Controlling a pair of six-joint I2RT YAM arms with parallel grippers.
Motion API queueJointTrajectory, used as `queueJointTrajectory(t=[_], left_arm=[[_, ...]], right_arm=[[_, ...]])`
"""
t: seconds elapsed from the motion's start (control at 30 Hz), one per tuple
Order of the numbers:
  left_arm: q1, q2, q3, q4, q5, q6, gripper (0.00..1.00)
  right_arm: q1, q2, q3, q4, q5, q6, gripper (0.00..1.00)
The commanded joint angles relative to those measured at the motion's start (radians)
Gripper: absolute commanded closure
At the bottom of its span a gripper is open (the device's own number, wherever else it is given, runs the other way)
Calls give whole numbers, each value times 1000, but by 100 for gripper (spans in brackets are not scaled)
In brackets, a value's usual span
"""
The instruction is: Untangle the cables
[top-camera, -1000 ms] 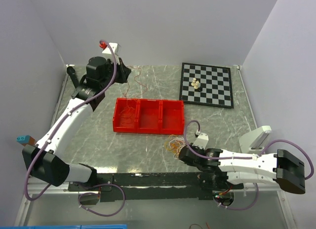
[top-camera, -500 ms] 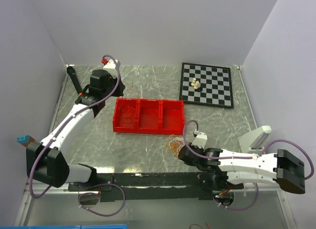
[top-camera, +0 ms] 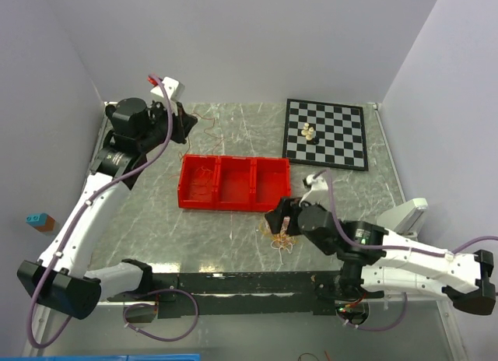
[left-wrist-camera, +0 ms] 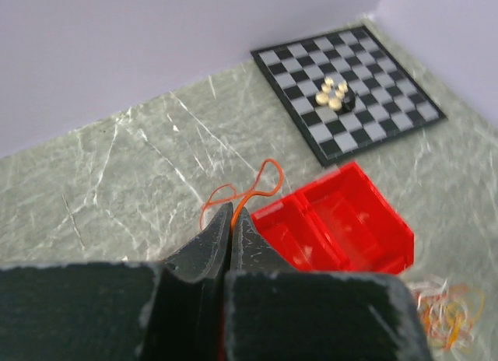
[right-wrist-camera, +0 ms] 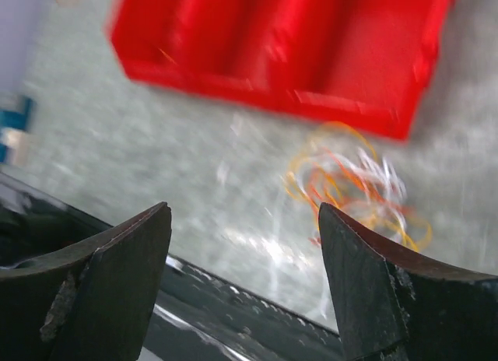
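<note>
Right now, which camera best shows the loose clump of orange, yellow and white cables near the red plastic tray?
Right wrist view: the cable clump lies large and unobstructed, though blurred. Top external shows it small, in front of the red tray. Left wrist catches it blurred at the frame's corner.

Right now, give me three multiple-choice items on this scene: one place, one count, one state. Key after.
1. Relative to the red tray, the loose cable clump lies:
A. inside it
B. on the table, in front of its near wall
C. behind it, by the far wall

2. The tray's compartments number:
A. two
B. four
C. three

3. The left gripper is:
A. shut on an orange cable
B. wide open, empty
C. open around the tray's wall

Key: 1 B, the clump sits on bare table on the tray's near side; 2 C, two dividers show; 3 A, its jaws meet with the cable between them.
</note>
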Motion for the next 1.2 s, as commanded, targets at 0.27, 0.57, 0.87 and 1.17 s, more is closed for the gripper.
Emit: queueJointTrajectory(t=[0.27,0.57,0.87,1.17], left_arm=[[14,-44,149,-166,199,124,99],[39,-58,274,-272,245,107,99],[42,-66,340,-338,248,119,99],[49,-38,413,-351,236,90,99]], right_arm=[[-269,279,142,674,-351,-671,0],[-341,577,310,964,-468,-702,1],[-341,813,522,952,-599,-720,2],[-356,993,667,883,-522,-682,37]])
